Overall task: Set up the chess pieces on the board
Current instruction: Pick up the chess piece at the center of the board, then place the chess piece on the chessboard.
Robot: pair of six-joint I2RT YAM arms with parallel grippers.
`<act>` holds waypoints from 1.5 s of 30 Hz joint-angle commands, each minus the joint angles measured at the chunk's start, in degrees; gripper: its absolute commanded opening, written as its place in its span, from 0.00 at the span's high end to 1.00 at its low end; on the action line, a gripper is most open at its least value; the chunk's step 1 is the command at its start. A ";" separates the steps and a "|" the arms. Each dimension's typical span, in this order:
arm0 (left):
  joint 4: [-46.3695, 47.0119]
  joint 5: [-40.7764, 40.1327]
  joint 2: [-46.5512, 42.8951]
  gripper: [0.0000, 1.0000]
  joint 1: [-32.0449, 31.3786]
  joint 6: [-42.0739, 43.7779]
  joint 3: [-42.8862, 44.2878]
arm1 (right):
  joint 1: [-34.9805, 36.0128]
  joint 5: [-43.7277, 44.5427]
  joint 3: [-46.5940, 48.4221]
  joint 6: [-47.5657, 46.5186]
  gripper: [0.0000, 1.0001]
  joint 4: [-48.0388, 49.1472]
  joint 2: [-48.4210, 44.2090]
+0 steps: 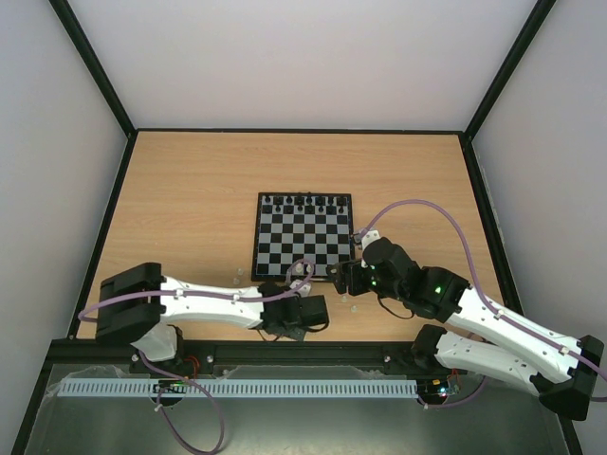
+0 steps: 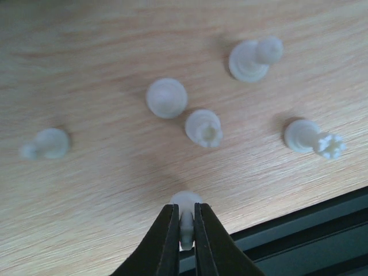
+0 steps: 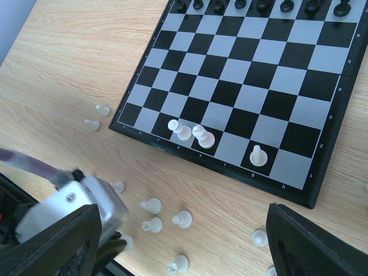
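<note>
My left gripper [image 2: 185, 208] is shut on a small white chess piece [image 2: 185, 199], pinched by its stem just above the wood near the table's front edge. Around it stand several loose white pieces, all of them upright [image 2: 166, 98]. The board [image 3: 241, 69] holds a row of black pieces [image 3: 261, 6] on its far side and three white pieces [image 3: 203, 137] on its near row. My right gripper [image 3: 184, 210] hangs open over the loose white pieces [image 3: 182, 218] in front of the board, with nothing between its fingers.
The black rail of the table's front edge [image 2: 299, 230] runs right under the left fingers. In the top view the board [image 1: 303, 230] lies mid-table, with both wrists close together in front of it. Two tiny white pieces [image 3: 98, 115] lie left of the board.
</note>
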 commanded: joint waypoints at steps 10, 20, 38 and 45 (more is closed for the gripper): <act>-11.88 -9.30 -8.75 0.91 18.27 11.72 10.38 | -0.18 0.74 0.12 -0.90 0.21 -0.70 -0.94; -4.45 -10.22 -0.91 0.90 24.12 14.80 12.36 | -0.14 0.44 0.13 -1.02 0.21 -0.75 -1.00; 0.60 -10.31 3.76 0.86 25.71 12.04 7.85 | -0.15 -0.81 -0.14 -1.34 0.21 -0.27 -1.00; 1.93 -10.04 2.85 0.82 25.72 11.49 6.02 | -0.17 -1.14 -0.22 -1.45 0.21 -0.12 -0.82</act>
